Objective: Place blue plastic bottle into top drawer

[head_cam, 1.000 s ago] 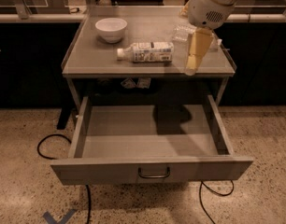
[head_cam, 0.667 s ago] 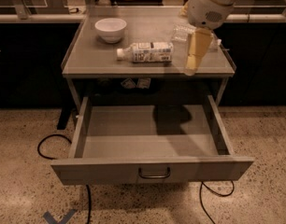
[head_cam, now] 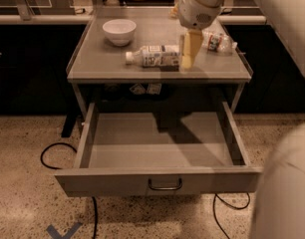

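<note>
**Bottle on Tabletop, Drawer Open: Grasp Notes**

**Position.** The bottle (head_cam: 155,56) lay on its side on the tabletop (head_cam: 100,61), near the middle of the front edge. Its cap pointed toward the left edge and its base toward the right. The drawer (head_cam: 117,182) stood pulled out below the front edge, with nothing seen on its floor. The gripper (head_cam: 189,61) pointed down at the bottle's base end. Contact could not be confirmed, and whether it was open or closed could not be told.

**Handling.** The bottle was judged to be thin-walled plastic: light, slightly yielding under squeeze, smooth over the label and unlikely to break. Lying on its side, it would probably roll toward the front or back edge if nudged. The recommended hold was across the labelled body at mid-length, closing from the front and back sides so the load balanced. The cap end was narrower and would offer a poorer hold. Moderate force should suffice.

**Surroundings.** A bowl (head_cam: 119,31) sat toward the back-left corner, well apart from the bottle. A small bottle (head_cam: 216,40) lay near the right edge, just behind the gripper, and was the nearest thing liable to be knocked. Cables (head_cam: 50,156) lay on the floor outside the likely path. The tabletop overhung the rear of the drawer, so the bottle would need carrying forward past the front edge before lowering.
</note>
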